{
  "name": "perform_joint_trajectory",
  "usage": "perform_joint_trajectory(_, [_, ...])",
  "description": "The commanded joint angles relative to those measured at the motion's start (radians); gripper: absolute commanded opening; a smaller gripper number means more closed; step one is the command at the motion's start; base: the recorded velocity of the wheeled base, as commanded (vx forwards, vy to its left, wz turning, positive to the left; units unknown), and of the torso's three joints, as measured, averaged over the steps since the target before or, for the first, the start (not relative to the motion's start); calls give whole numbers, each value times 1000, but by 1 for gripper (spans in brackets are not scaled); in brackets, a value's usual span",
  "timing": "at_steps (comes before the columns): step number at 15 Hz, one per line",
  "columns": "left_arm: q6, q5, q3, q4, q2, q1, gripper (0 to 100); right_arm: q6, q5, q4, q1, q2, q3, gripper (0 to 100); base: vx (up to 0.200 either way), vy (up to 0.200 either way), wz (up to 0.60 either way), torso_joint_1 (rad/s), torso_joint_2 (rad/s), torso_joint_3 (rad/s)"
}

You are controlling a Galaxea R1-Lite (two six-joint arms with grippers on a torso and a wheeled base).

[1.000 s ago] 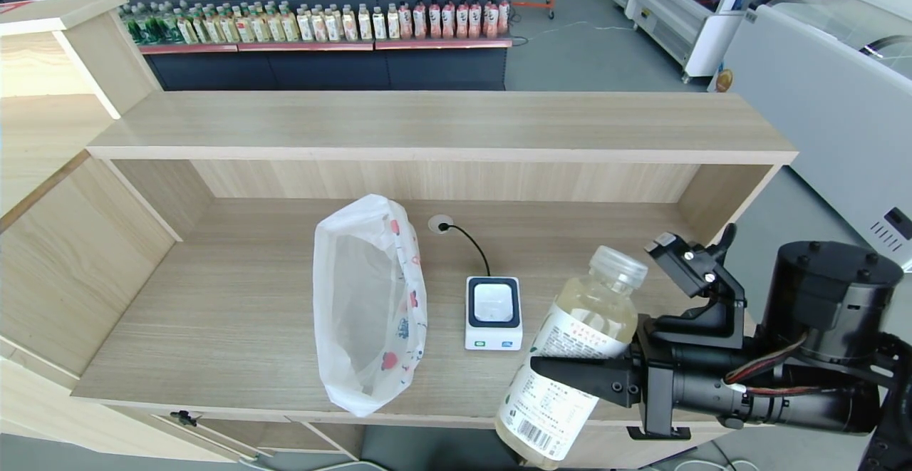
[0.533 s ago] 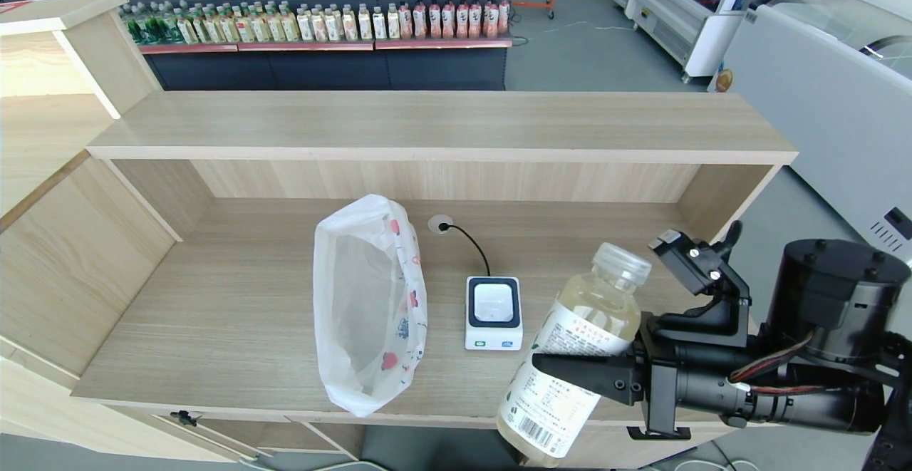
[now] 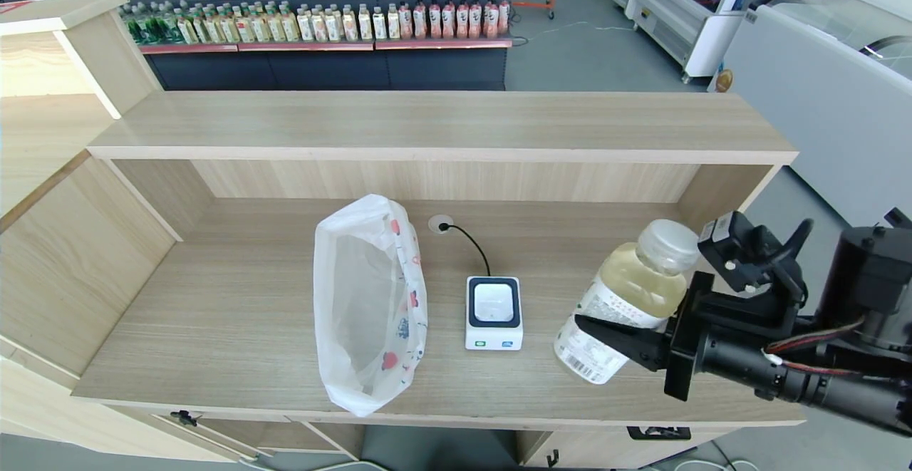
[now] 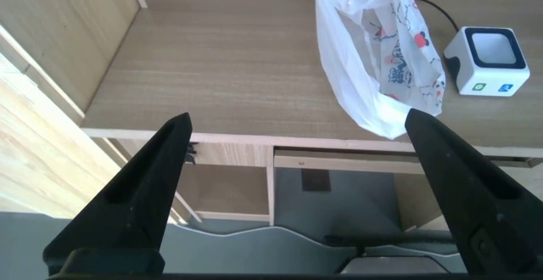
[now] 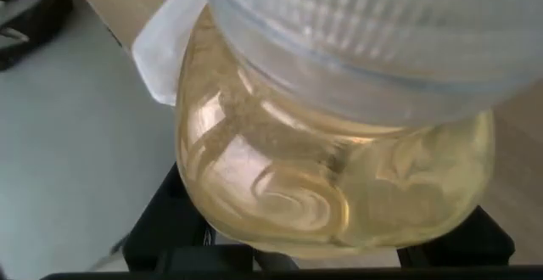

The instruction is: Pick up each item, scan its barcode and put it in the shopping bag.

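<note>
Fingers [image 4: 127, 204] of my left claw [image 4: 297, 120] stand spread wide with nothing between them, out past the near edge of the counter [image 3: 214, 314], so that arm has no part in this step. Left of centre in the head view the shopping bag [image 3: 369, 307] lies on the counter with its mouth gaping open. Just right of it, apart from it, sits the scanner [image 3: 493, 312], its dark window facing up and its cable [image 3: 470, 243] running back to a hole in the counter. Further right, my right claw [image 3: 620, 323] is clenched around the middle of the bottle [image 3: 627, 300], which is tilted, cap toward the upper right and base toward the lower left, near the scanner but not over it. The barcode [image 3: 581, 365] sits low on the label near the base and seems to face outward toward the near edge, not down. As I judge it, scanning well means carrying the bottle leftward until the base end is above the window, rolling my wrist so the barcode looks down at the glass, and pausing there level. I should keep the grip firm, since the liquid will slosh, and keep the base clear of the scanner and the bag.
</note>
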Motion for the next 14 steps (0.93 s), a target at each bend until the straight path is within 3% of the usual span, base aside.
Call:
perform_joint_trajectory(1, [0,0,0,0,0,0,100,-282,-65,58,-216,-75,37,0,0,0,0,0,0,0])
perform_joint_trajectory(2, [0,0,0,0,0,0,100,-389,-63,-5,-274,-67,82,0,0,0,0,0,0,0])
perform_joint_trajectory(5, [0,0,0,0,0,0,100,-605,-70,-198,-304,-20,117,0,0,0,0,0,0,0])
perform_joint_trajectory(8, [0,0,0,0,0,0,100,-702,-65,-227,-304,-50,117,0,0,0,0,0,0,0])
perform_joint_trajectory(14, [0,0,0,0,0,0,100,-734,-27,-221,-304,-133,120,0,0,0,0,0,0,0])
